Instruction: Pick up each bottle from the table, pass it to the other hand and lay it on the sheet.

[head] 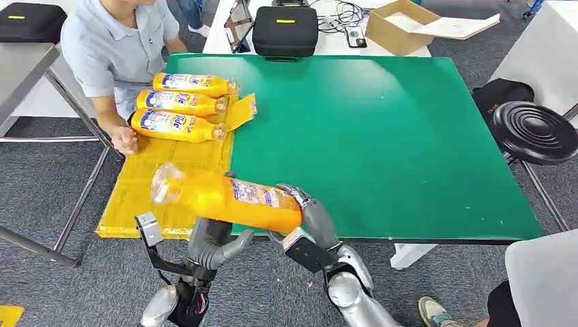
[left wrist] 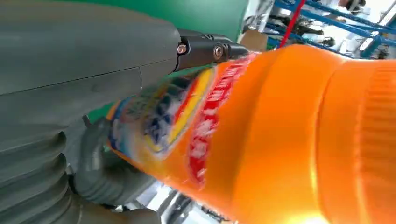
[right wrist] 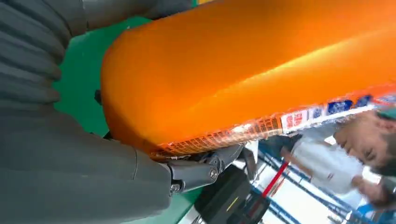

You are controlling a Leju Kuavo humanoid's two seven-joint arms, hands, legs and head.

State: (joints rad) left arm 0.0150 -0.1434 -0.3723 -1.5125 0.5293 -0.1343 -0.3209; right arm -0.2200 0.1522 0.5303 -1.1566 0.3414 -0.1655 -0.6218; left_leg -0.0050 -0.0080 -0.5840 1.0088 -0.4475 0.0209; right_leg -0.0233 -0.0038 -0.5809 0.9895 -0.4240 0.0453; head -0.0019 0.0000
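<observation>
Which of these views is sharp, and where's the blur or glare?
Head view: sharp, evenly lit, but the held bottle blurred. Left wrist view: the bottle's label is blurred, with a bright background. Right wrist view: a glare streak runs along the bottle; the background is soft.

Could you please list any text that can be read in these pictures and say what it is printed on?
Only "Tide" reads in full.
Held bottle: label print blurred in the head and left wrist views; small print in the right wrist view unreadable.
Three bottles on the yellow sheet: blue label lettering that reads "Tide".
Black case: plain yellow mark, no words.
</observation>
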